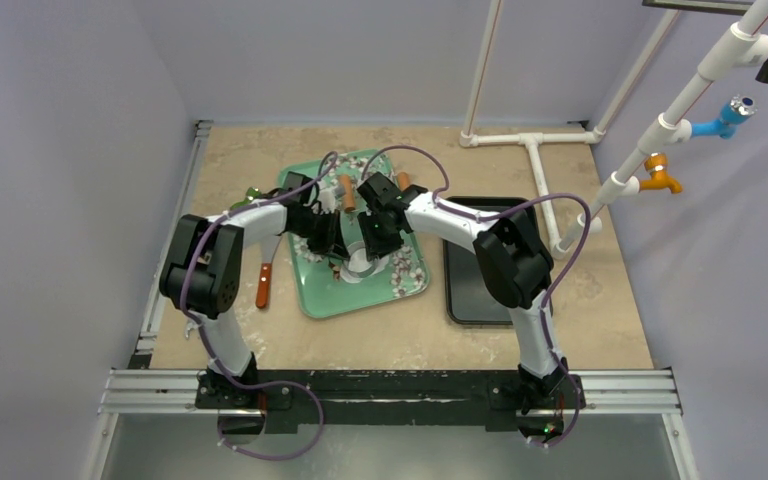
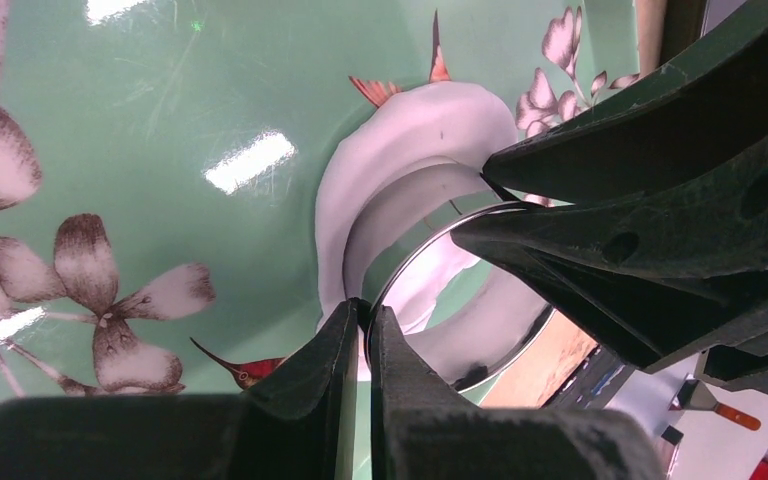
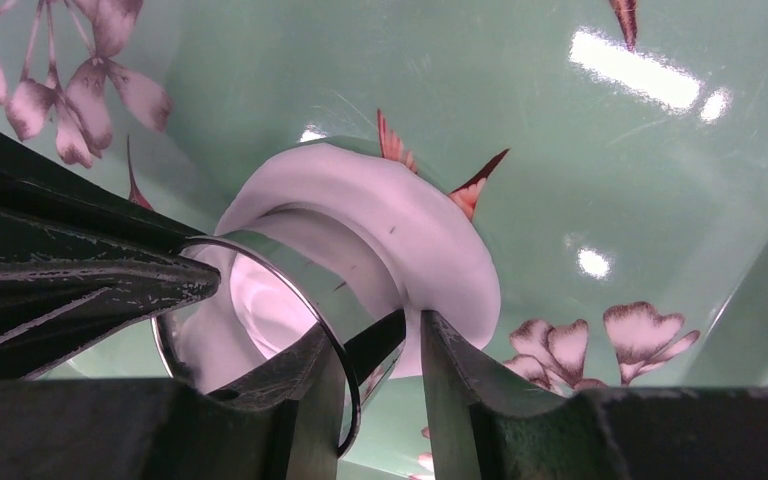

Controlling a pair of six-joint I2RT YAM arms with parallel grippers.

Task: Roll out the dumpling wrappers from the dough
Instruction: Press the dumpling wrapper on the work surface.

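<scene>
Pinching the thin rim of the ring cutter point(image 2: 490, 330), my left gripper point(image 2: 365, 335) has its two fingers pressed together on the metal. My right gripper point(image 3: 380, 340) straddles the opposite side of the same rim with its fingers a little apart, and a slim gap shows between one pad and the wall. The two wrists crowd in over the ring from either side, so there is very little room between them.

The ring stands on the dough point(image 2: 410, 130), which lies flattened into one soft white sheet near the middle of the green tray point(image 1: 332, 295). The dough's uneven edge spreads past the ring on the tray's far side, and more white shows inside the ring. Bare glossy floor printed with flowers and birds runs out from the dough to the raised rim.

Off the tray's right edge, just beside it, sits a black tray point(image 1: 465, 290); I cannot tell what it holds. Off the left edge an orange-handled tool point(image 1: 263, 286) lies on the table point(image 1: 600, 320).

I count one ring, one dough sheet, two trays.
</scene>
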